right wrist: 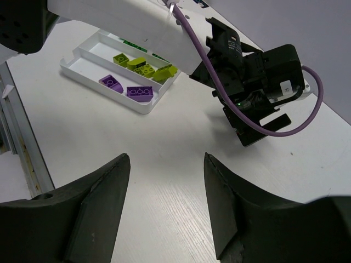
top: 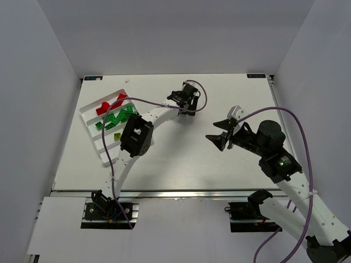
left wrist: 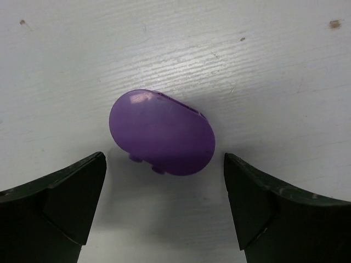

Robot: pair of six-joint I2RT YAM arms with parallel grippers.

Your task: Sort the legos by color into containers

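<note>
A purple rounded lego (left wrist: 162,133) lies on the white table, just ahead of and between the tips of my open left gripper (left wrist: 163,159); neither finger touches it. In the top view my left gripper (top: 180,98) points down at mid-table and hides this brick. The white divided tray (top: 88,123) at the left holds red legos (top: 107,105), green legos (top: 118,116) and a yellow-green one (top: 117,136). In the right wrist view the tray (right wrist: 98,87) shows two purple legos (right wrist: 139,92) and yellow-green legos (right wrist: 143,67). My right gripper (top: 215,131) is open and empty above the table (right wrist: 166,156).
The left arm's black wrist and purple cable (right wrist: 247,82) fill the space ahead of my right gripper. White walls enclose the table on three sides. The metal rail (top: 181,193) runs along the table's near edge.
</note>
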